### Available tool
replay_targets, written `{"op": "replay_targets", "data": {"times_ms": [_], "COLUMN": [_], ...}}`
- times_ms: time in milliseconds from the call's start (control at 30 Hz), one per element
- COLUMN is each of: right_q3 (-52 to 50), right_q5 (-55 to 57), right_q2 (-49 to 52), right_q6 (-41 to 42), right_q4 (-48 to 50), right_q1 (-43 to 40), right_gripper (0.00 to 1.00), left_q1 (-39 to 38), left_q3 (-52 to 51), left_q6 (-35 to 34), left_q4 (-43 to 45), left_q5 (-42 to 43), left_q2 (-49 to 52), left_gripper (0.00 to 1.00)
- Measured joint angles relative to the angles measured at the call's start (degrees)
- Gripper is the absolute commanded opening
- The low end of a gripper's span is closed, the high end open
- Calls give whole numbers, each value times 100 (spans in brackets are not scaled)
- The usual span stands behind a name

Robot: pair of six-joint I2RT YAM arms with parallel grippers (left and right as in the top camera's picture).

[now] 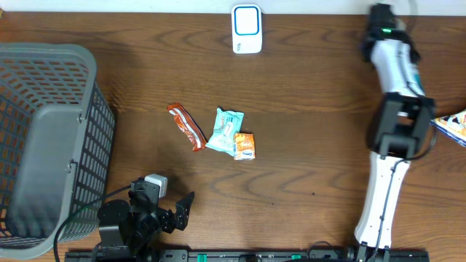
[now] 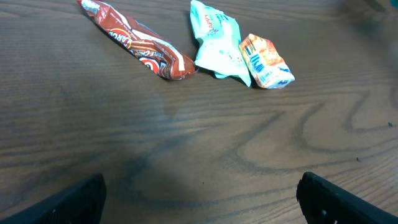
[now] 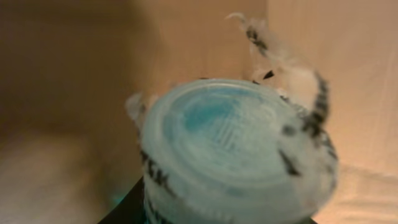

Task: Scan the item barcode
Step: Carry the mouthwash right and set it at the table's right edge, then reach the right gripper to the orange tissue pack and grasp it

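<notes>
The item in hand is a round pale-blue tub [image 3: 233,149] with a printed lid and a torn white, black-marked tab. It fills the right wrist view, blurred. My right gripper [image 3: 230,208] is shut on it from below, and only a dark finger [image 3: 127,208] shows. A tan corner stands behind it. From overhead, the right arm [image 1: 397,73] reaches along the table's right side; its jaws and the tub are not made out there. The white scanner [image 1: 247,29] stands at the far edge. My left gripper [image 2: 202,211] [image 1: 178,211] hangs open and empty near the front edge.
Mid-table lie a red-brown bar wrapper [image 1: 187,126] [image 2: 140,43], a teal packet [image 1: 225,130] [image 2: 219,40] and an orange packet [image 1: 245,146] [image 2: 266,61]. A grey mesh basket [image 1: 44,138] sits at the left. A colourful pack [image 1: 453,125] pokes in at the right edge.
</notes>
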Motion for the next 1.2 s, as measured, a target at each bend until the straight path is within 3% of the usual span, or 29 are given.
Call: {"op": "replay_targets", "data": {"times_ms": [67, 133, 167, 233, 300, 333, 600, 833, 1000, 1200], "right_q3": [0, 0, 0, 0, 2, 2, 2, 4, 125, 96], "right_q5": [-251, -457, -481, -535, -577, -619, -1469, -4288, -6260, -7285], "right_q2": [-4, -7, -11, -46, -90, -114, -671, -2197, -3171, -3265], "right_q6": [284, 551, 667, 887, 1156, 1244, 1956, 2430, 2636, 3136], "right_q4": [-138, -232, -278, -334, -428, -474, -741, -1375, -2203, -3650], "right_q1": [-308, -592, -710, -903, -1082, -1137, -1191, -704, 136, 1598], "right_gripper": [17, 21, 31, 67, 92, 99, 99, 99, 99, 99], "left_q1": [-2, 0, 0, 0, -2, -2, -2, -2, -2, -2], "left_q3": [0, 0, 0, 0, 0, 0, 0, 0, 0, 0], "left_q6": [0, 0, 0, 0, 0, 0, 0, 0, 0, 0], "left_q4": [0, 0, 0, 0, 0, 0, 0, 0, 0, 0], "left_q5": [0, 0, 0, 0, 0, 0, 0, 2, 0, 0], "left_q2": [0, 0, 0, 0, 0, 0, 0, 0, 0, 0], "left_gripper": [98, 98, 98, 98, 98, 98, 98, 98, 98, 98]}}
